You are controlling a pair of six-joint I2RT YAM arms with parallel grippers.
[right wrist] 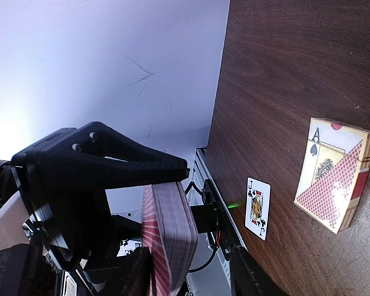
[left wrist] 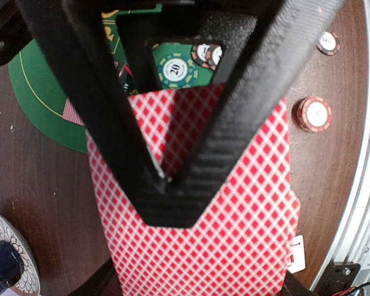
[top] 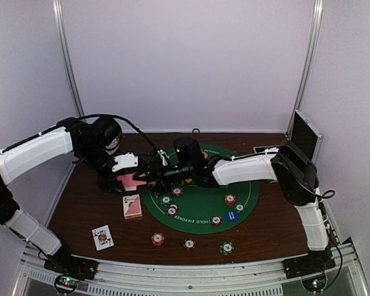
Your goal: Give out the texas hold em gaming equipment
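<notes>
The left gripper [left wrist: 163, 179] is squeezing the deck [left wrist: 234, 234]. The right gripper [right wrist: 191, 274] is hanging open beside it. Only a few cards are lying dealt; most are waiting.

Your table [top: 80, 203], dark wood, carries: round green mat [top: 197, 206] at ctr, card box [top: 132, 206] just left of mat, face-up jack [top: 102, 237] front-left, 3 chips [top: 189, 244] along front edge, patterned plate [left wrist: 28, 277].
</notes>
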